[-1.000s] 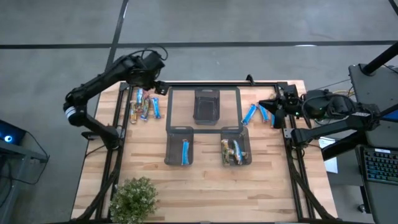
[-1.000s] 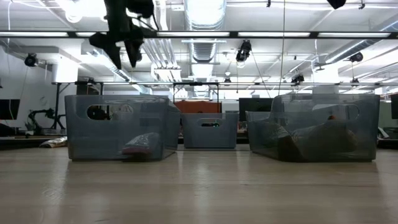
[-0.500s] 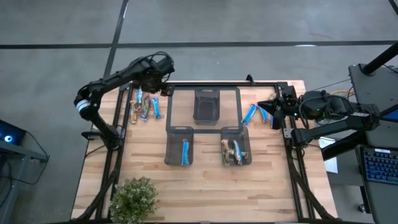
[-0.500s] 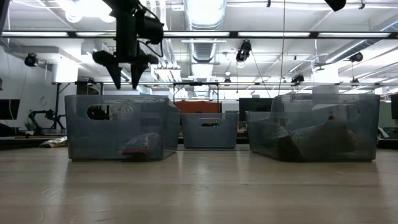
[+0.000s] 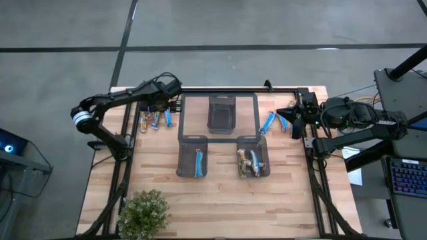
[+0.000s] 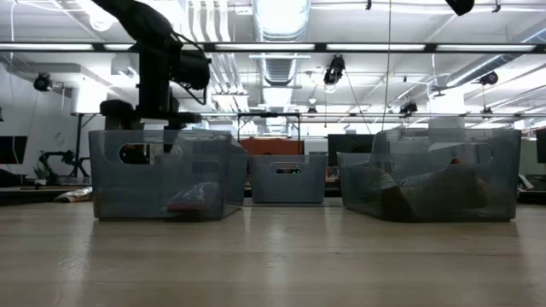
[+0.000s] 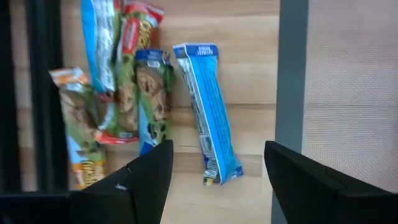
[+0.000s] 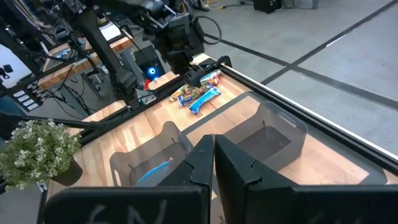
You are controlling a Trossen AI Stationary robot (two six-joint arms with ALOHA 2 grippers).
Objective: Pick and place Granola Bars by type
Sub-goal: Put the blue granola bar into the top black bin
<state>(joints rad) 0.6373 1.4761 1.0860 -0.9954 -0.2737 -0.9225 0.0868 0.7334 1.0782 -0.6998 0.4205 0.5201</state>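
Several foil-wrapped granola bars lie flat on the table at the far left, and a bright blue bar lies at that group's right side. My left gripper is open low over them, its fingers on either side of the blue bar's end, touching nothing. Two or three blue bars lie at the far right, beside my right gripper, which is shut and empty. The near left bin holds one blue bar. The near right bin holds brownish and blue bars.
A third bin stands at the far middle with nothing showing in it. A dark metal frame runs along the far edge and both sides of the table. A potted plant stands at the near left corner.
My left gripper has come down from high above the far left corner to just over the pile of bars, shifting slightly toward the near edge. It has stayed open. My right arm has kept still.
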